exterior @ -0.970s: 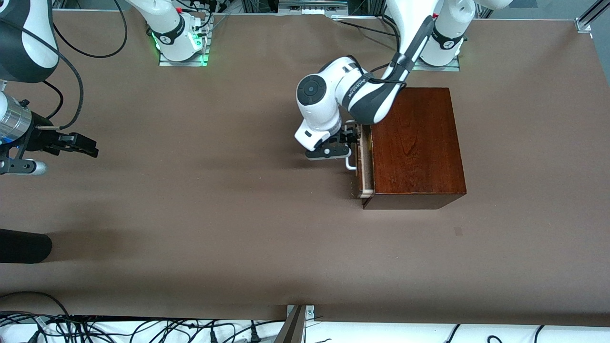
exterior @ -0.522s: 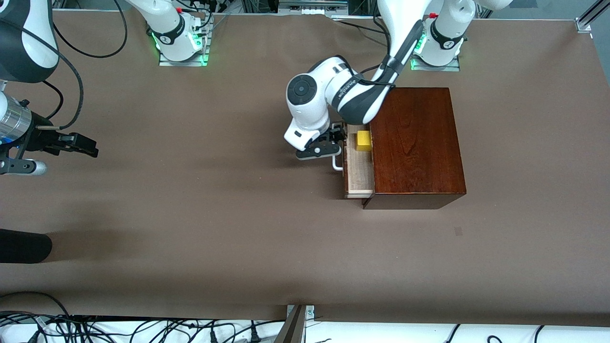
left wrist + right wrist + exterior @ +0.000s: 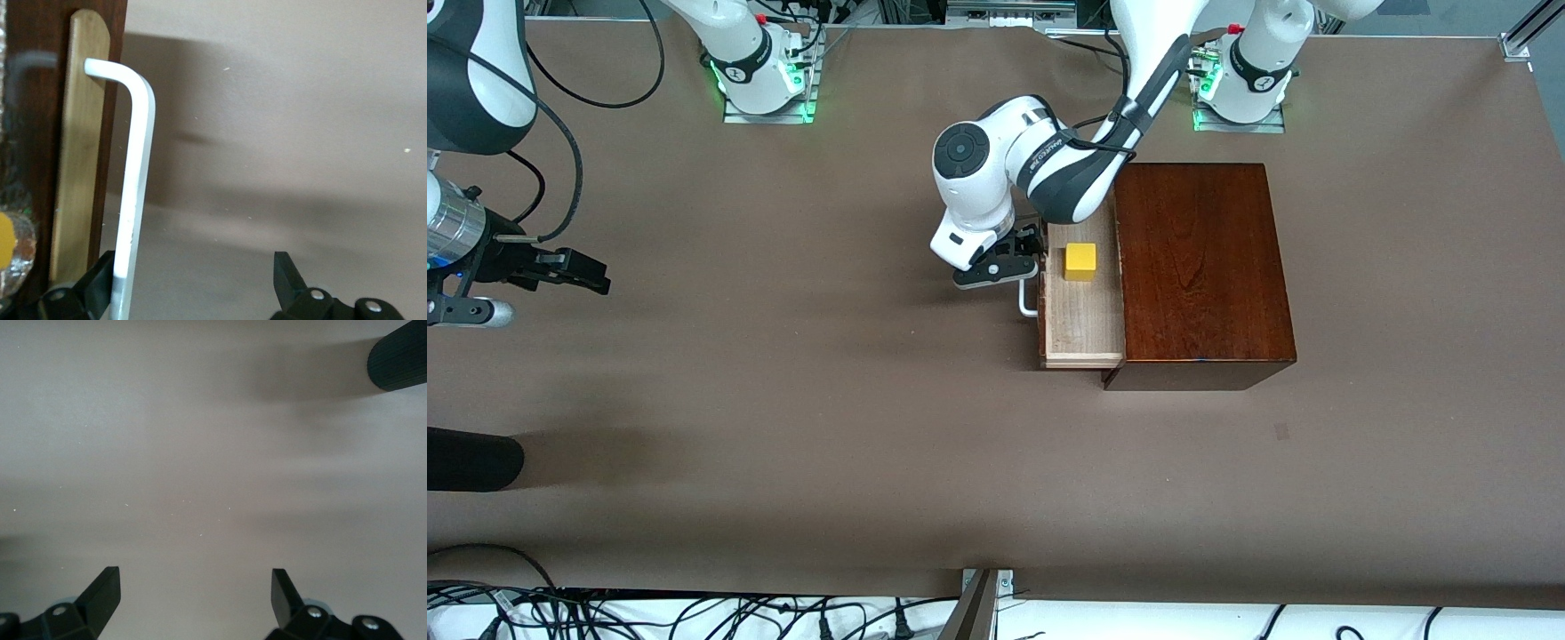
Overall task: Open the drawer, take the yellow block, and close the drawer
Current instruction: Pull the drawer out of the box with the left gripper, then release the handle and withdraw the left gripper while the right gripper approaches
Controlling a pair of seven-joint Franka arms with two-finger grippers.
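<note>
Now, going from the right arm's end of the table, the right gripper [image 3: 591,276] waits over bare table [image 3: 783,427], its fingers [image 3: 100,590] spread apart with nothing between them. Toward the middle, the left gripper [image 3: 1024,265] sits at the white handle [image 3: 1029,300] of the drawer [image 3: 1083,316], fingers [image 3: 100,283] wide apart, one hooked against the handle rather than clamped on it. Compared with a second ago, the drawer has slid much farther out of the wooden box [image 3: 1202,267], and the arm has drawn back with it. The yellow block [image 3: 1080,261], hidden a second ago, now lies uncovered in the drawer, on the tray floor just beside the left gripper.
</note>
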